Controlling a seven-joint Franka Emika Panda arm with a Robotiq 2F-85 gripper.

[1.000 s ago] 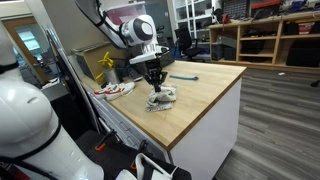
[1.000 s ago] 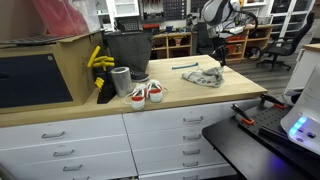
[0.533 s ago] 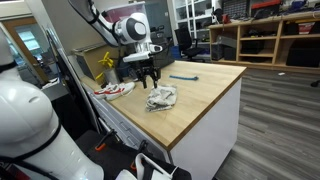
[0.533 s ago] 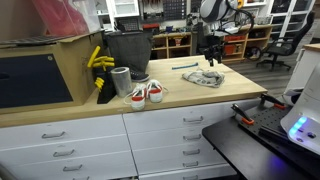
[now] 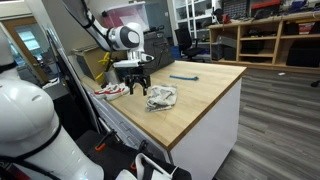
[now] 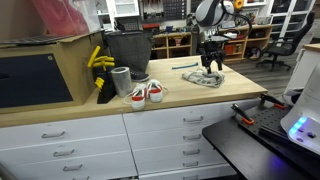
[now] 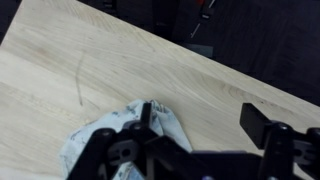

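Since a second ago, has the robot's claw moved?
Yes. The gripper has left the crumpled cloth and shifted sideways toward the shoes.

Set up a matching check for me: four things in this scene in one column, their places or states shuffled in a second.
Things:
1. crumpled cloth
2. pair of shoes
3. blue tool
4. fingers

Places or states:
A. near the edge of the counter, beside the grey cup
B. spread open, raised off the wood, holding nothing
C. in a heap on the wood, close beneath the fingers
D. lying flat on bare wood, apart from the heap

Pairs: 1-C, 2-A, 3-D, 4-B
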